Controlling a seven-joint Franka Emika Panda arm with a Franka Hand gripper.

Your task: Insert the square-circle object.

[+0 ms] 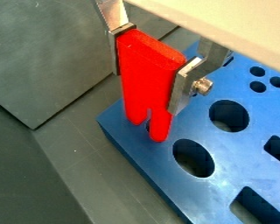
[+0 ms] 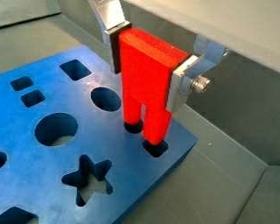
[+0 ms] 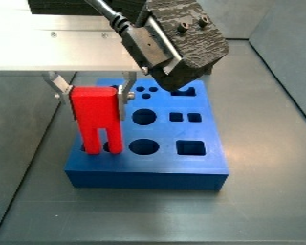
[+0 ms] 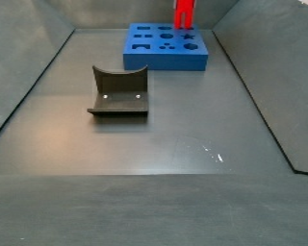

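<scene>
My gripper (image 1: 152, 66) is shut on the square-circle object (image 1: 145, 79), a bright red flat piece held upright with its two prongs pointing down. The silver fingers clamp its upper body on both sides, as both wrist views show, gripper (image 2: 149, 66), piece (image 2: 145, 83). The prong tips sit at a round hole and a square hole in a corner of the blue board (image 2: 143, 175), and have not yet entered. In a side view the piece (image 3: 95, 115) stands at the board's (image 3: 156, 177) left edge. In the farther side view the piece (image 4: 184, 12) stands over the board (image 4: 164, 60).
The blue board (image 1: 230, 175) has several other shaped holes, among them circles, squares and a star. The dark fixture (image 4: 118, 91) stands on the grey floor in front of the board. Grey walls enclose the floor. The arm's dark wrist part (image 3: 187, 38) hangs above the board.
</scene>
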